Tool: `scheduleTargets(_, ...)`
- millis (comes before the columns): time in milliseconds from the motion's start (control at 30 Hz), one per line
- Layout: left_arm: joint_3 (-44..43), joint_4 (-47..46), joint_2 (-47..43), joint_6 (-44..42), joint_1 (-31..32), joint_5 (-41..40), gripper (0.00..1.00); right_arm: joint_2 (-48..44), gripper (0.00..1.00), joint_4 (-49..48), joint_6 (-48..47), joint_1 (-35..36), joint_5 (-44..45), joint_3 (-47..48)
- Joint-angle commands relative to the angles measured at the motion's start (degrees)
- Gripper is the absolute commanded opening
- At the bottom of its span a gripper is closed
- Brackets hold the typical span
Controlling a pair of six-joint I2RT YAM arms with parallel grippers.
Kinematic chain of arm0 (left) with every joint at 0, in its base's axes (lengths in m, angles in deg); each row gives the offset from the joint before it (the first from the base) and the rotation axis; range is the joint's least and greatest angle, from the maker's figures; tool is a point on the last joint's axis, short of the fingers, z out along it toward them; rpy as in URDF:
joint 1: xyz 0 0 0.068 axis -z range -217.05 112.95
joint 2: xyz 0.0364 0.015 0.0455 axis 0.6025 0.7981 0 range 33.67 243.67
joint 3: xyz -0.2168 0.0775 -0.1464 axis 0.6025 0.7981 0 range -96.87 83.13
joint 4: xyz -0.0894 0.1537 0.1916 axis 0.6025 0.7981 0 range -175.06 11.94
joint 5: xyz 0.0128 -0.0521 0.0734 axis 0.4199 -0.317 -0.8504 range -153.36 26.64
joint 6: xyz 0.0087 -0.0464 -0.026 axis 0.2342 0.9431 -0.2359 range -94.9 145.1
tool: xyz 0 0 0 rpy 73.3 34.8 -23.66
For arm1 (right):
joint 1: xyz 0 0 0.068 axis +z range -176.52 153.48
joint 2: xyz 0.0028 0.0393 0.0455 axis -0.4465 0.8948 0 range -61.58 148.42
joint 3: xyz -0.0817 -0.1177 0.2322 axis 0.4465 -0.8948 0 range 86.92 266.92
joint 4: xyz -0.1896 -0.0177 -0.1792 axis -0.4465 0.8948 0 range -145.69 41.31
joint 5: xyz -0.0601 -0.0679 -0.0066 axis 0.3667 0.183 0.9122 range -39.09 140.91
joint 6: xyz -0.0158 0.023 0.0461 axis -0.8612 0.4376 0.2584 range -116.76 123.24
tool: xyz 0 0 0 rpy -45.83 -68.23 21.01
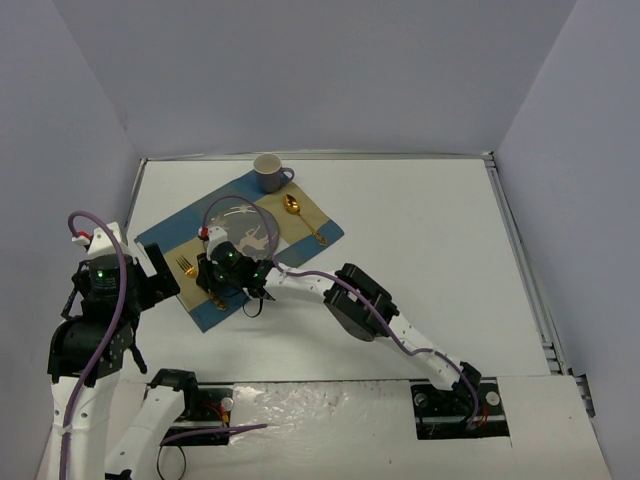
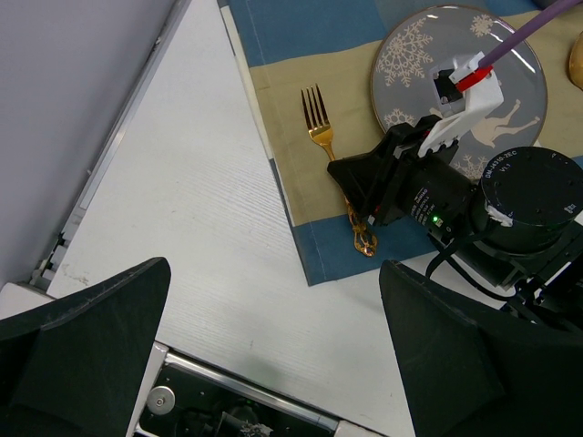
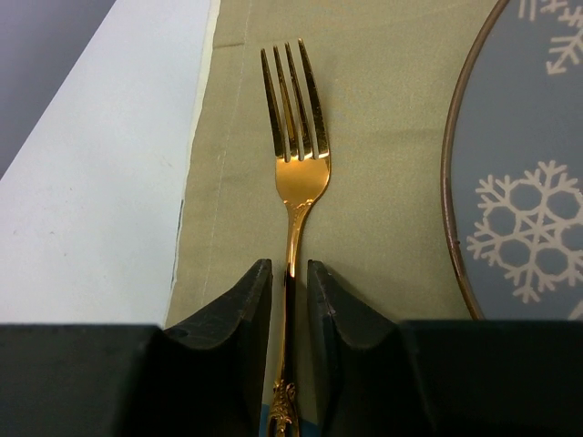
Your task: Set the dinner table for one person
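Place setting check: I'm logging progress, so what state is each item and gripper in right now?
Fork: flat on the placemat, left of the plate, handle between the right gripper's fingers.
Plate: on the placemat, empty.
Spoon: flat on the placemat, right of the plate.
Cup: upright at the placemat's far edge.
Right gripper: opening around fork.
Left gripper: open, holding nothing.

The dinner table (image 1: pixel 430 260) is a plain white matte top, walled in on three sides by pale panels. A blue-and-tan striped placemat (image 1: pixel 315 215) is laid directly on it toward the far left, turned at an angle. A grey cup (image 1: pixel 269 172) is seen at the mat's far corner; whether it rests on cloth or tabletop cannot be told.
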Motion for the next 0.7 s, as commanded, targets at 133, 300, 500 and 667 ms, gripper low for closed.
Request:
scheduleTargets(133, -1.04, -2.58, 0.57, 0.56, -0.14, 0.22, 0.97, -4.41, 0.30, -4.43, -3.01, 0.36, 0.81, -0.06)
scheduleTargets(300, -2.07, -2.33, 0.75, 0.73, -0.14, 0.39, 0.97, -9.45, 0.39, -3.29, -6.97, 0.36, 1.14, -2.77)
scheduleTargets(500, -4.66, -2.03, 1.81, -0.09, -0.14, 0.76, 0.97, -20.75, 0.53, -3.76, -13.78, 0.18, 7.46, -11.34)
scheduleTargets(667, -5.78, -2.13, 1.95, -1.27, -0.14, 0.45, 0.97, -31.13, 0.61, -1.68, -17.36, -1.22, 13.73, -19.19)
